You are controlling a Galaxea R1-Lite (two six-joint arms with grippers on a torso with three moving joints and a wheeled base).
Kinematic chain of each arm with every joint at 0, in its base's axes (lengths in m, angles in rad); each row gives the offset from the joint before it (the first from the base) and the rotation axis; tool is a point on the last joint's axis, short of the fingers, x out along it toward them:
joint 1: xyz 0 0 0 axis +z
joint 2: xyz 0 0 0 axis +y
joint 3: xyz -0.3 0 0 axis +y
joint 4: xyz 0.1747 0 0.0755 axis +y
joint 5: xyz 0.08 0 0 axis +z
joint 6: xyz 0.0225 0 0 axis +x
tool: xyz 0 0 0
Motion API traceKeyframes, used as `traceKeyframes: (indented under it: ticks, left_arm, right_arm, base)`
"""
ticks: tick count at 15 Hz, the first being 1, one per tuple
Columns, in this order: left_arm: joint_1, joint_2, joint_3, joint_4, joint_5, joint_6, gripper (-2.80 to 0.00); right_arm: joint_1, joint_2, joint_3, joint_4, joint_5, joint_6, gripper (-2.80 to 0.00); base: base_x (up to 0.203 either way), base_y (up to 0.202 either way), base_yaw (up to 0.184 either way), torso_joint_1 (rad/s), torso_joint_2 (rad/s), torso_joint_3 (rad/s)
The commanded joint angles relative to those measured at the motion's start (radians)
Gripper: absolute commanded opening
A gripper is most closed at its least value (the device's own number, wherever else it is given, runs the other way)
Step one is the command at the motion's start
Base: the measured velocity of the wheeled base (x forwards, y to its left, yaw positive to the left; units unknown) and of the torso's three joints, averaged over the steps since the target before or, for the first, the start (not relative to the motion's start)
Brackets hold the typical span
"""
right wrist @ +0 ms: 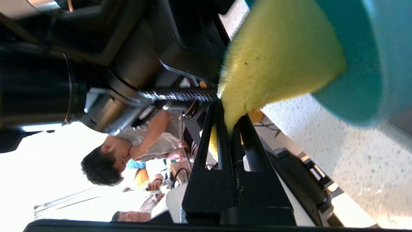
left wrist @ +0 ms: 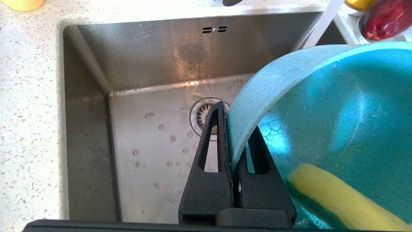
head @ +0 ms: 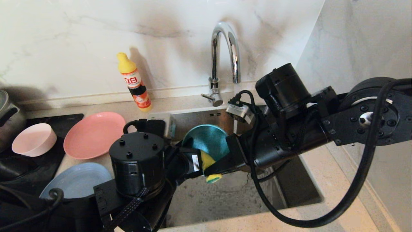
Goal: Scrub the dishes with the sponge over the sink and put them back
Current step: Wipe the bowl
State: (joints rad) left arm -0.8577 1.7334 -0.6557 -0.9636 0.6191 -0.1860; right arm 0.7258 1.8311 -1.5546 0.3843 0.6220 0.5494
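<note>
Left gripper [left wrist: 232,129] pinches teal bowl [left wrist: 322,112]; right gripper [right wrist: 230,119] sponge [right wrist: 276,61]

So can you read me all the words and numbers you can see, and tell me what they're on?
Dish soap bottle: white label with large red characters, too blurred to read for certain.
Lower orange part of that bottle: small print, too small to read.
White sticker on the left gripper: dark print, too small to read.
Both wrist views: no readable text.
</note>
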Motion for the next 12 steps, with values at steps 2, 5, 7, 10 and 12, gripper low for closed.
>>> traceKeyframes:
  ticks: [2,5,7,10,12]
  left_arm:
    - [0.000,-0.003,0.007,-0.006,0.004,-0.001,-2.80]
    - [0.000,-0.005,0.010,-0.006,0.004,-0.003,-2.80]
    - [0.000,-0.003,0.010,-0.007,0.004,-0.004,-2.80]
    - [0.000,-0.005,0.001,-0.006,0.004,-0.004,-2.80]
    - [0.000,-0.007,-0.002,-0.006,0.004,-0.003,-2.80]
  right_arm:
    - [-0.032,-0.003,-0.054,0.009,-0.006,0.004,-2.80]
    - [-0.075,-0.043,-0.083,0.013,-0.005,0.006,-2.80]
    - [-0.088,-0.077,-0.078,0.045,-0.007,0.006,-2.80]
    - [-0.104,-0.110,-0.001,0.082,-0.005,-0.005,-2.80]
    - [-0.101,-0.103,0.074,0.076,-0.004,-0.010,-2.80]
  base:
    - [0.000,0.000,0.000,0.000,0.00,0.000]
    - [0.000,0.000,0.000,0.000,0.00,0.000]
    - [0.000,0.000,0.000,0.000,0.00,0.000]
    - [0.000,0.000,0.000,0.000,0.00,0.000]
    - [0.000,0.000,0.000,0.000,0.00,0.000]
